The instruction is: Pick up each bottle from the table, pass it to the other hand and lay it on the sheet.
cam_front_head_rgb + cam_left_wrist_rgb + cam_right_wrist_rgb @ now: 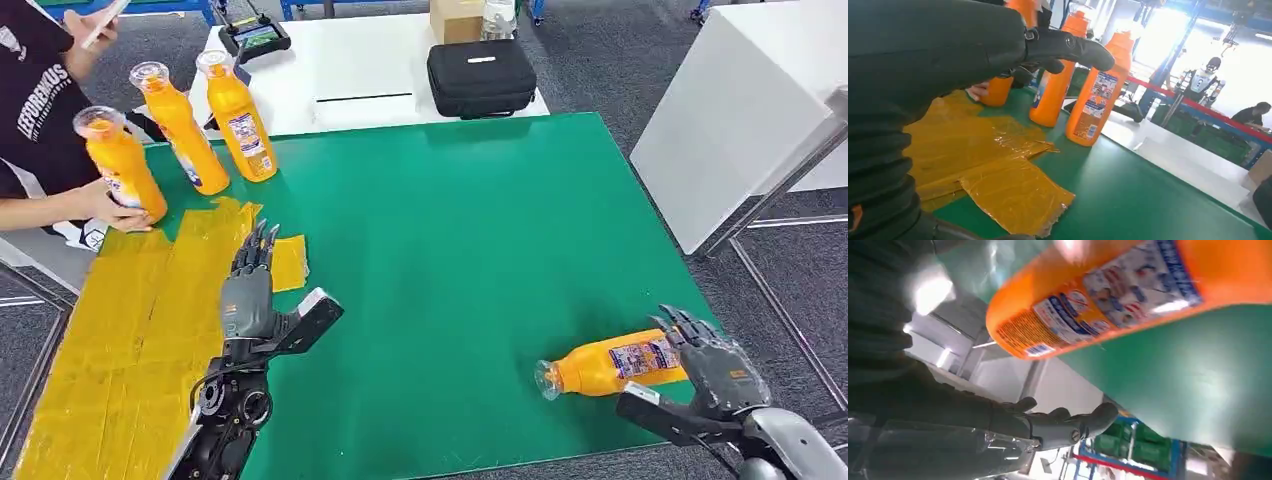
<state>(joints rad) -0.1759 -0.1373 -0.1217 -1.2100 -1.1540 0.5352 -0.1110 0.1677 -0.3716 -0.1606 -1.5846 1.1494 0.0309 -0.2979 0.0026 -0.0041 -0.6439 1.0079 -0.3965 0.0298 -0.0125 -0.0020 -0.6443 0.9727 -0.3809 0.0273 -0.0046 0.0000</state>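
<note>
Orange is what I am steering toward: a bottle [612,364] is lying on its side on the green mat [480,250], near the front right edge, cap end pointing left. My right hand [715,362] is sitting at its base end with fingers spread apart, not yet touching; in the right wrist view they are reaching past the bottle [1108,300] without wrapping it, so I am judging the pick-up step as barely begun. Next I am needing to close round the body and lift. My left hand [248,290] is hovering empty, fingers extended, over the edge of the yellow sheet [130,330]. Three upright bottles [238,117] are standing at the sheet's far end, a person's hand [105,205] touching one. My palm is not yet pressing the bottle.
</note>
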